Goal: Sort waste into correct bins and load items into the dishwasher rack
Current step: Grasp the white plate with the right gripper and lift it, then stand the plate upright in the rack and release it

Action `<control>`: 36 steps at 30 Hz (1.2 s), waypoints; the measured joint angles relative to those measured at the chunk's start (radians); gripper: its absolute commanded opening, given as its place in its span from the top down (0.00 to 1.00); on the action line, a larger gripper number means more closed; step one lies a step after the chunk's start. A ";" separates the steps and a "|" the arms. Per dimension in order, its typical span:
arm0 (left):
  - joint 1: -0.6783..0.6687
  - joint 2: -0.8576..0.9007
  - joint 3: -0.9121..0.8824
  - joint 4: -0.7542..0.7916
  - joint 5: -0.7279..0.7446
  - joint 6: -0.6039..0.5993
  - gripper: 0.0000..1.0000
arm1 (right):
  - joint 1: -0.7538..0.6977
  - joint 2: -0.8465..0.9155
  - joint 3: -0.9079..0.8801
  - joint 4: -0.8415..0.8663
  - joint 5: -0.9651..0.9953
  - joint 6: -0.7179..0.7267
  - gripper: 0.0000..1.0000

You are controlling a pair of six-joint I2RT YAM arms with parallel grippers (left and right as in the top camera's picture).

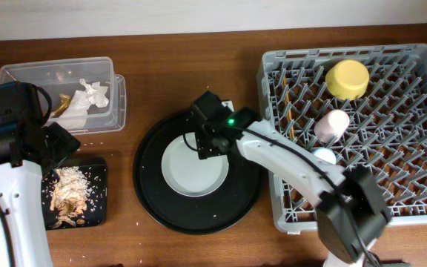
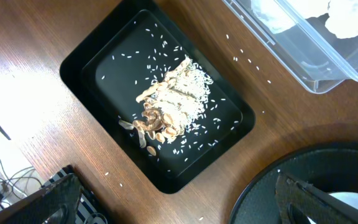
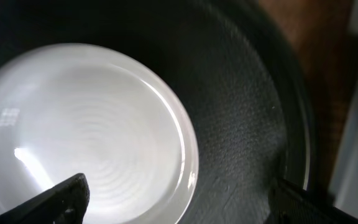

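Note:
The pale grey plate lies in the big round black tray. My right gripper is open just over the plate's far right rim, one finger above the plate and one above the tray. The shallow black tray holds tan food scraps and rice; it also shows in the overhead view. My left gripper is open and empty above the table beside it. The clear box holds a crumpled napkin. The grey rack holds the yellow bowl, pink cup, blue cup and chopsticks.
Loose rice grains lie scattered on the wooden table between the black tray and the clear box. The round tray's rim lies close to the right gripper's right finger. The rack stands right against the round tray.

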 measured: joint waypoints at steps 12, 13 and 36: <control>0.000 0.000 0.000 0.000 0.000 0.000 0.01 | -0.078 0.204 -0.005 0.081 -0.113 0.000 0.69; 0.000 0.000 0.000 0.000 0.000 0.000 0.01 | -0.077 0.205 -0.005 0.082 -0.121 0.004 0.79; 0.000 0.000 0.000 0.000 0.000 0.000 0.01 | -0.555 -0.301 -0.019 -0.046 0.646 0.045 0.96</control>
